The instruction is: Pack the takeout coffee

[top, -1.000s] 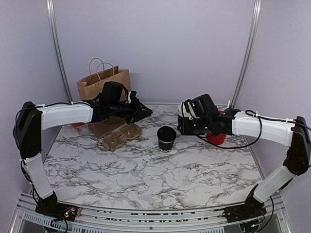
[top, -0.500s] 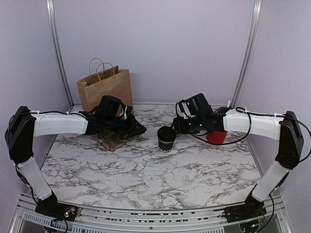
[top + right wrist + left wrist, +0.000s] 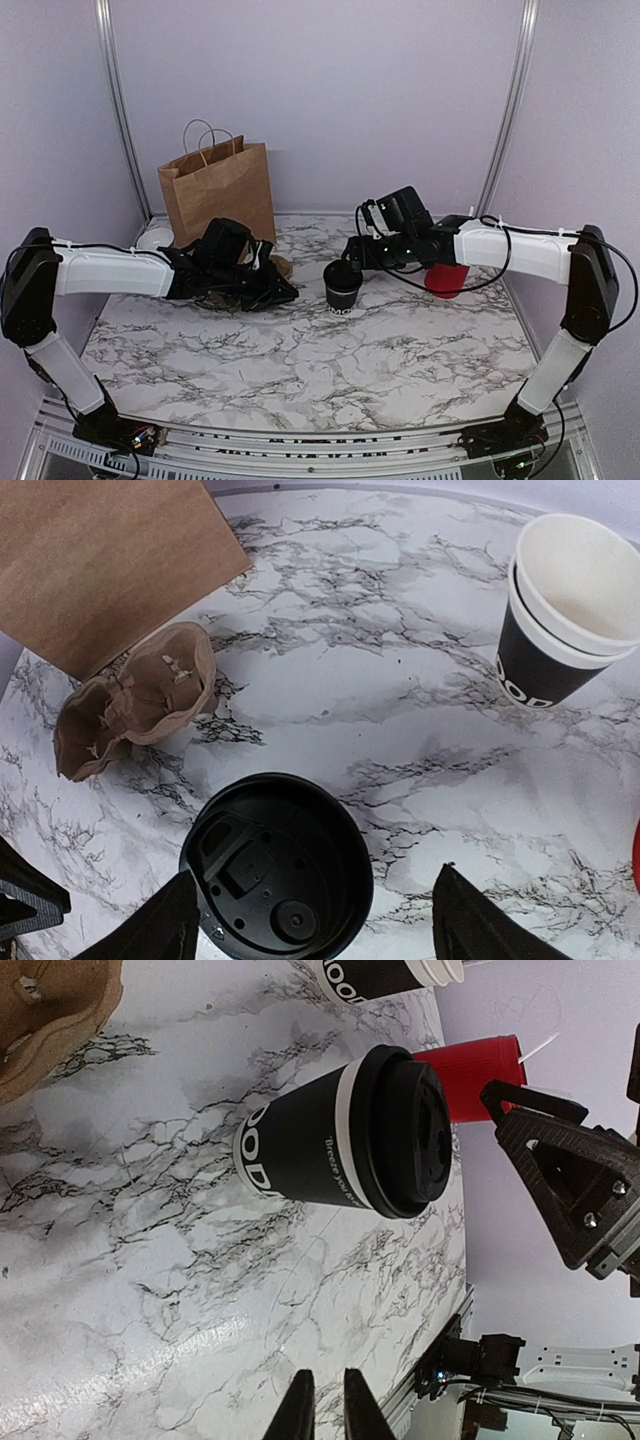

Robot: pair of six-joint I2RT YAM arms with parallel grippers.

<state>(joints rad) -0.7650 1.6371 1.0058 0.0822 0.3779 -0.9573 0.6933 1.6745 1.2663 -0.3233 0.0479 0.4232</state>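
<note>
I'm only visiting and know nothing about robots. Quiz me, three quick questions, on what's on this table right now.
1. True or false: the coffee cup already wears its black lid.
2. What lies beside the brown paper bag? A) a cardboard cup carrier B) a spoon C) a plate
3. Fill in: the right hand above the coffee cup is ___ (open or shut).
Key: 1 true; 2 A; 3 open.

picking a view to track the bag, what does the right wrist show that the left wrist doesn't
Right wrist only: the brown paper bag. Left wrist only: the coffee cup's lettered side and a clear look at the red cup. Both: the black lid, the cardboard carrier, the nested cup stack, the marble table.
</note>
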